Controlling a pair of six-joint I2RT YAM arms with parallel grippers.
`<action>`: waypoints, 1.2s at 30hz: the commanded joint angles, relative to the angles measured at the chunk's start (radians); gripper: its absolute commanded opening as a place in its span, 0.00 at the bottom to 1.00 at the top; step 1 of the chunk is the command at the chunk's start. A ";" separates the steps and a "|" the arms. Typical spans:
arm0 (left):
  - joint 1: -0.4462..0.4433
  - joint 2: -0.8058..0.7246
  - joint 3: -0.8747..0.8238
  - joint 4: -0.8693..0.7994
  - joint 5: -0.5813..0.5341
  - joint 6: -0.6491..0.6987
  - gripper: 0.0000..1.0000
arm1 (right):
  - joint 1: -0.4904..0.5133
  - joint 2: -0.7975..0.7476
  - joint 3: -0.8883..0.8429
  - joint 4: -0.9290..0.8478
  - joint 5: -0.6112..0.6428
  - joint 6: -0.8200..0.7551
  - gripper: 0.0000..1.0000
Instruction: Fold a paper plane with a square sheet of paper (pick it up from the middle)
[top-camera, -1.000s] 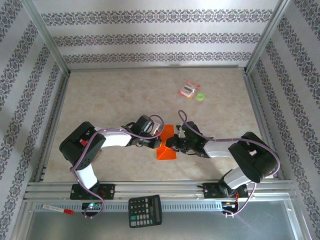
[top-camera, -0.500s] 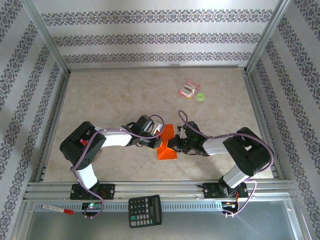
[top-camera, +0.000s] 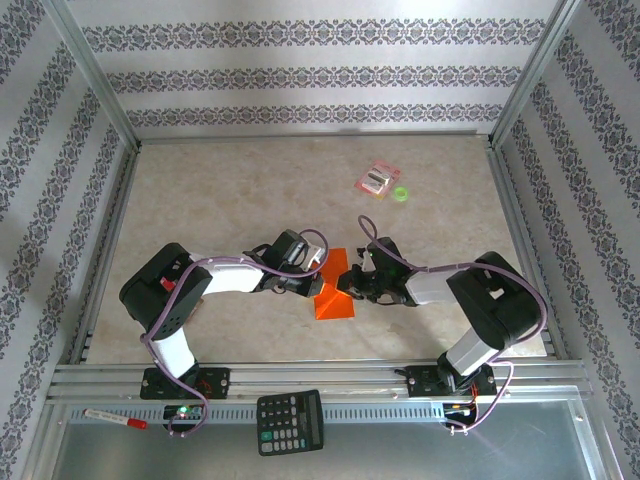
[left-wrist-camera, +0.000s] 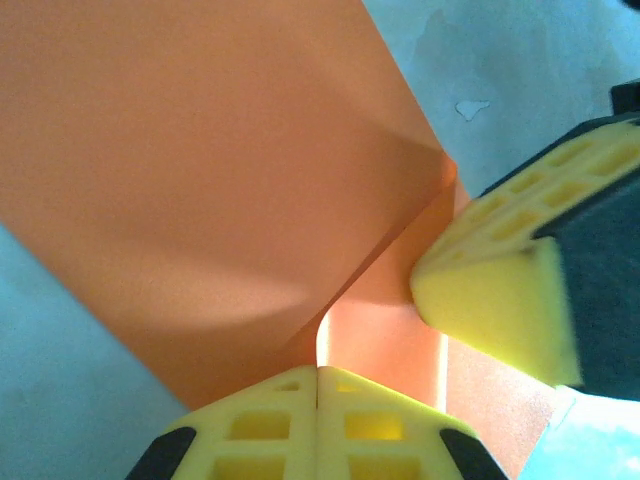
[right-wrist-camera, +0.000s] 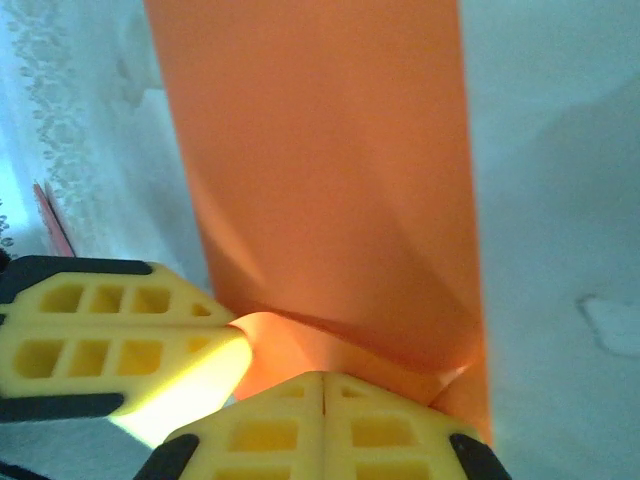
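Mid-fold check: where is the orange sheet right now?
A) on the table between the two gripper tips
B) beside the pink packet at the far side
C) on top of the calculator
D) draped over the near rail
A: the orange sheet lies on the table, with the left gripper at its left side and the right gripper at its right.

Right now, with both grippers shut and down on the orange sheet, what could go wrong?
1. The left gripper and right gripper sit almost tip to tip; a small inward move could knock them together.
2. The orange sheet has a loose-looking fold between them; sliding the tips may drag it or crease it off-line.
3. With both tips close on one spot, the thin paper might crumple or tear.
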 joint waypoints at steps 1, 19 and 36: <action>0.010 0.046 -0.006 -0.105 -0.054 0.022 0.00 | -0.011 0.033 -0.010 -0.011 0.003 -0.041 0.00; 0.010 -0.071 0.082 -0.171 -0.074 -0.005 0.31 | -0.018 0.047 -0.066 -0.007 0.019 -0.050 0.00; -0.156 -0.211 -0.121 0.002 0.038 -0.262 0.00 | -0.020 0.072 -0.045 -0.018 0.020 -0.057 0.00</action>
